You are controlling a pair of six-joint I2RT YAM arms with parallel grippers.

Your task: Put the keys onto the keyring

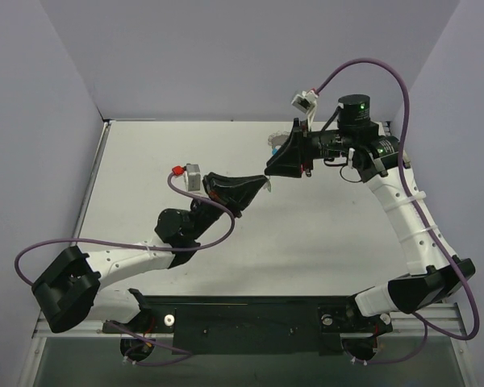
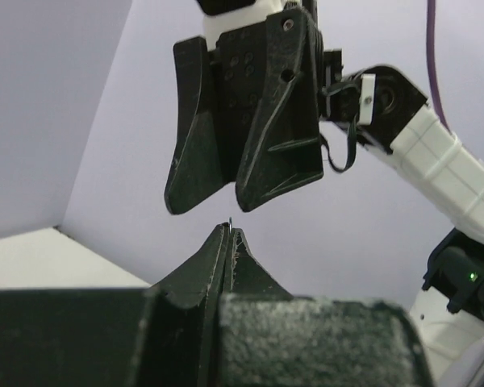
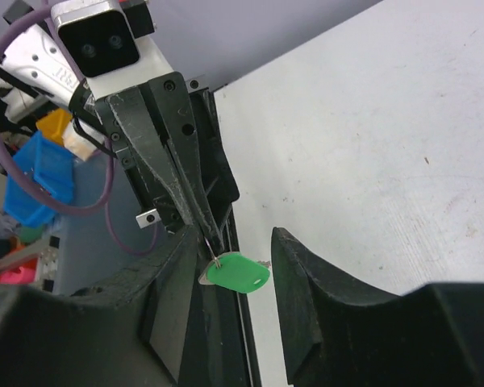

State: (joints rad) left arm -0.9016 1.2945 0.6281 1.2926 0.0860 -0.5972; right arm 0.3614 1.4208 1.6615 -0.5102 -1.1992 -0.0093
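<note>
The pale counter fills the middle of the overhead view, walled on three sides by plain lilac panels. Over it, the left arm reaches up from the lower left toward the centre, while the right arm climbs the right edge and bends back leftward across the upper part of the frame. The two black hands meet tip to tip just right of centre, above the counter. The left hand is closed, its two fingers pressed flat together, and a thin wire sticks out from between their tips. The right hand points down and left at it. In its own wrist view its fingers rise from the bottom edge and stand apart, with a gap between them. In that gap, low and centre in the frame, hangs the green key. It is threaded by the hole in its head onto the thin wire, with its small metal blade pointing right. The key sits just beside both fingers, and whether either one touches it cannot be told. At the far left of that view, beyond the counter's edge, sit blue bins. In the overhead view a small light-blue bit peeks out at the upper left of the right hand, too small to identify.
</note>
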